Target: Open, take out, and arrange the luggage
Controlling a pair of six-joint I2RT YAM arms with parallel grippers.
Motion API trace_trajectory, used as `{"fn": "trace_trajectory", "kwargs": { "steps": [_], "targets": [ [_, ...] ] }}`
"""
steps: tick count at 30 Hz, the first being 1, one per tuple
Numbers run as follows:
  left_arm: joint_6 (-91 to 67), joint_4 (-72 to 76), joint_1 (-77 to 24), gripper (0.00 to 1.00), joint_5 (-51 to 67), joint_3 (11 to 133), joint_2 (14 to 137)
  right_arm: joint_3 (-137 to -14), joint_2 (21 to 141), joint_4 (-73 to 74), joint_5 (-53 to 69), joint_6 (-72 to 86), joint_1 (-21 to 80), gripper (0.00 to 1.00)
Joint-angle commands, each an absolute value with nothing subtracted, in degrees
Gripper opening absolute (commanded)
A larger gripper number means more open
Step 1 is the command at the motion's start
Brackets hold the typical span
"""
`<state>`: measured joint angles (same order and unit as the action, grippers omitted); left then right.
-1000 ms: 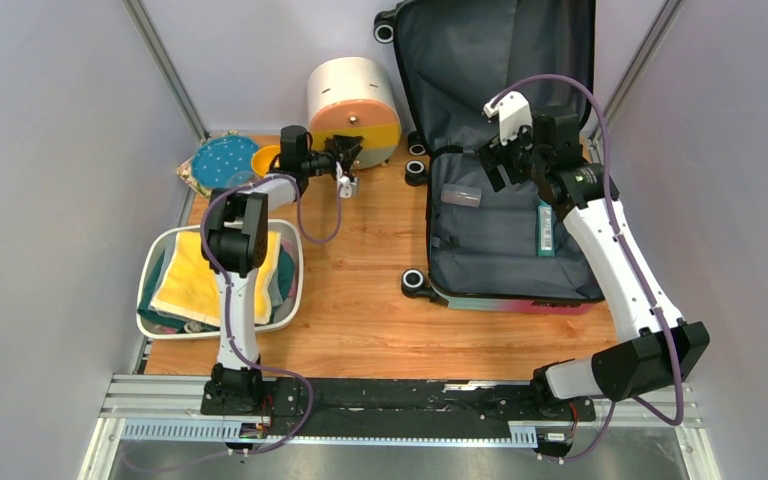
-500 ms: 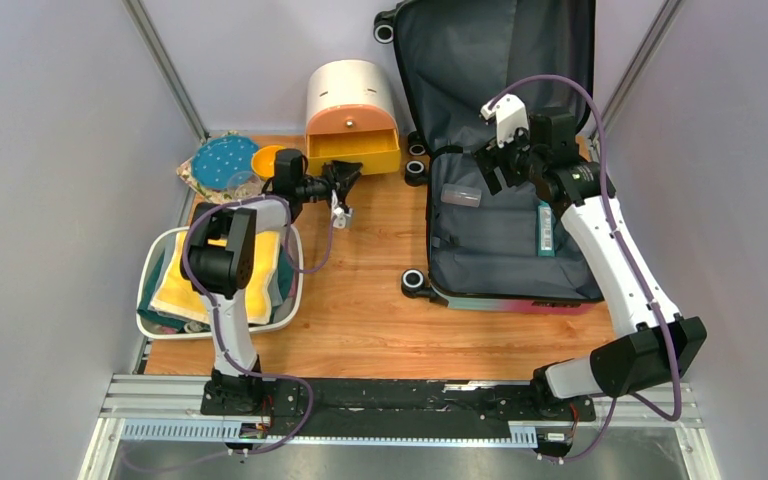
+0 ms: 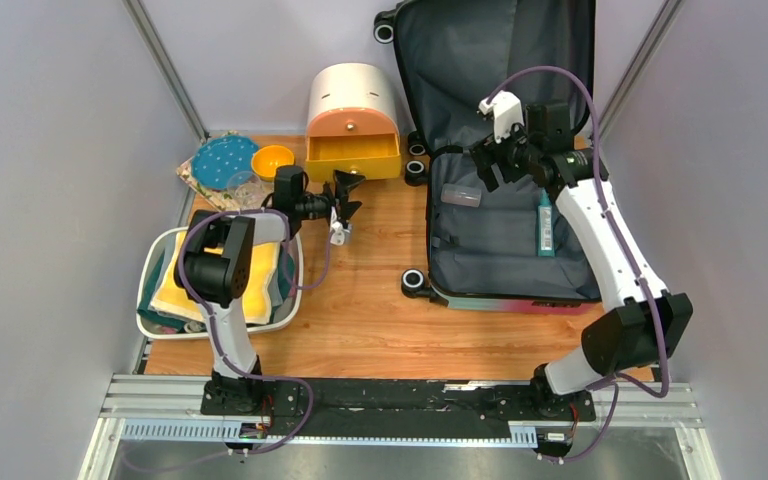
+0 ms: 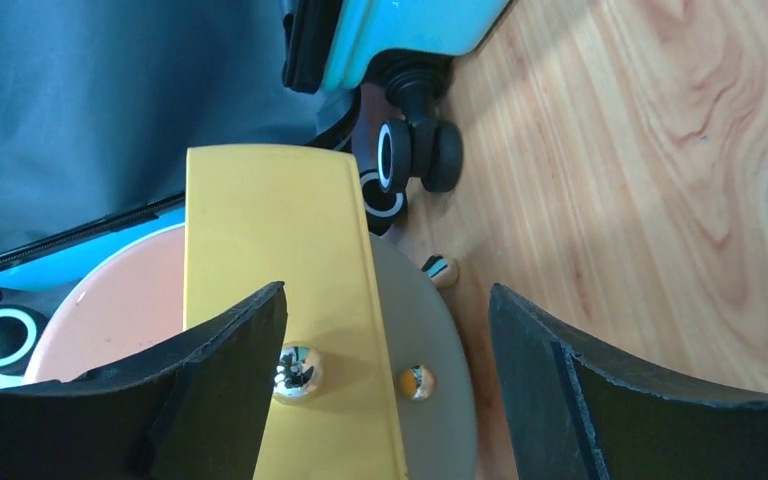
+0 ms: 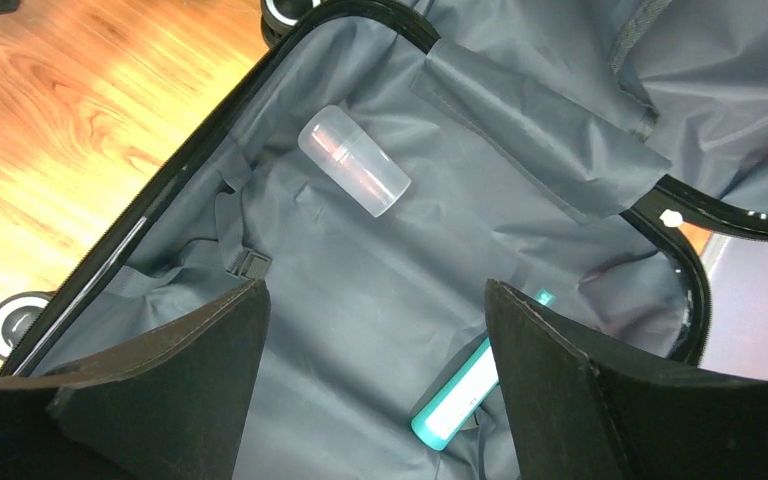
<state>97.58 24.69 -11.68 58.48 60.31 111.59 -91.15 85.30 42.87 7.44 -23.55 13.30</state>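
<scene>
Setting: a wooden table [image 3: 360, 300] between pale grey walls, with two arms bolted at its near edge.
Luggage: the luggage [image 3: 500, 250] lies open on the table's right, its lid upright against the back wall. A clear capped container [image 3: 460, 195] and a teal tube [image 3: 544, 238] rest on the grey lining.
Left gripper: the left gripper [image 3: 350, 197], jaws apart and empty, faces the yellow drawer [image 3: 353, 155], which stands out of the round cream cabinet [image 3: 352, 95].
Right gripper: the right gripper [image 5: 375, 290] hangs over the lining, jaws wide, holding nothing.

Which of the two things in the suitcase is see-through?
The stubby capped container; the other one is a long opaque teal tube.
</scene>
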Motion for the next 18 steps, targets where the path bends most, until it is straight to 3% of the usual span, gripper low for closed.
{"fn": "trace_trajectory", "kwargs": {
  "steps": [1, 8, 18],
  "targets": [
    [93.4, 23.0, -12.0, 0.82, 64.5, 57.8, 102.2, -94.6, 89.4, 44.6, 14.6, -24.1, 9.6, 0.84],
    [88.8, -3.6, -12.8, 0.81, 65.3, 53.0, 87.8, -98.0, 100.3, 46.5, 18.9, -34.4, 10.0, 0.81],
    [40.2, -0.3, -11.3, 0.79, 56.6, 45.9, 72.3, -101.5, 116.7, 40.5, 17.4, -43.9, 10.6, 0.76]
  ]
}}
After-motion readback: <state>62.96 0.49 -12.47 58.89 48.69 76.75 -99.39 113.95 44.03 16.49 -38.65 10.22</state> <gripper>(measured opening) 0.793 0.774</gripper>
